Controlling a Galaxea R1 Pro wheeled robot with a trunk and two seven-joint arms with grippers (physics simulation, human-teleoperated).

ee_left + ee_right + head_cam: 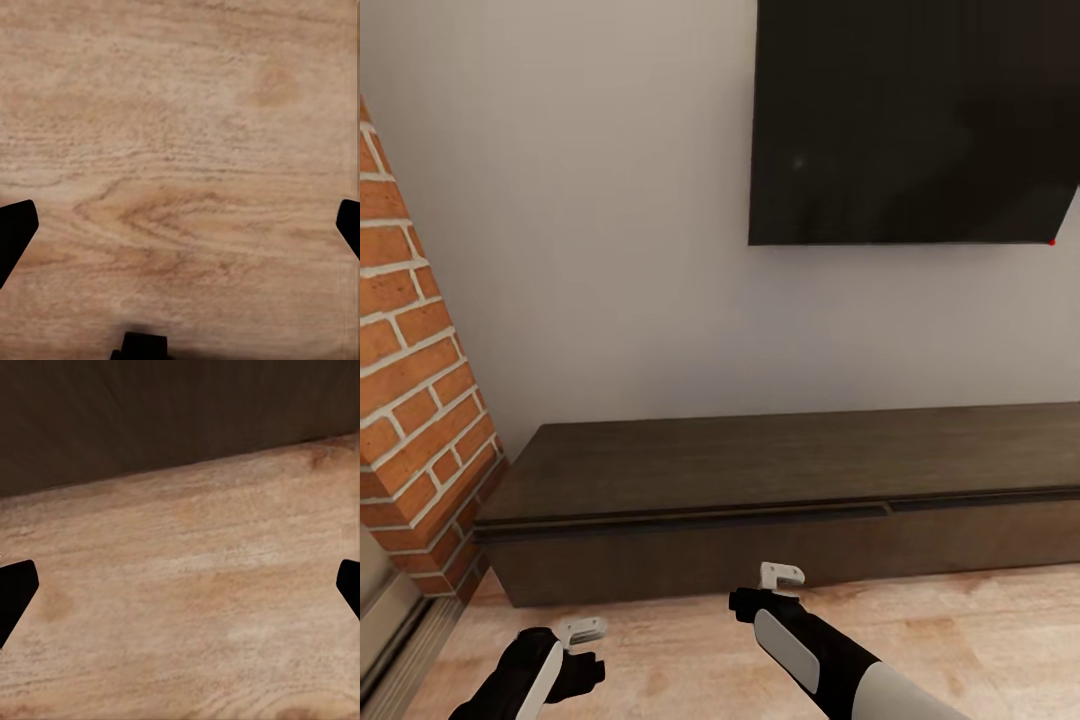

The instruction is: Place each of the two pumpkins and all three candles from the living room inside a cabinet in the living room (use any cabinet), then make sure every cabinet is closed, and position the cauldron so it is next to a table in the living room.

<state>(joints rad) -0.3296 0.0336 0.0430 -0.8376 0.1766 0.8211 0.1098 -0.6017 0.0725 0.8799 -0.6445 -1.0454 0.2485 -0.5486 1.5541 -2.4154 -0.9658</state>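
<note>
Head view, left to right: a red brick pillar [410, 400] at nine o'clock, then the long dark-brown wood cabinet [780, 470] running from eight o'clock out past three o'clock against a plain pale wall, with a flat black television [910, 120] at one o'clock. Its handle-less drawer fronts look shut. Low down, the left gripper [575, 655] hangs at seven o'clock and the right gripper [775, 590] at six, just short of the cabinet's foot, both over pale grained floorboards [660, 650]. Each wrist view shows dark fingertips spread wide with nothing between them. No pumpkin or candle is in sight. I'd judge the risk to be the smooth fronts: with no handle to hook, fingers may slip or jam against the seam.
</note>
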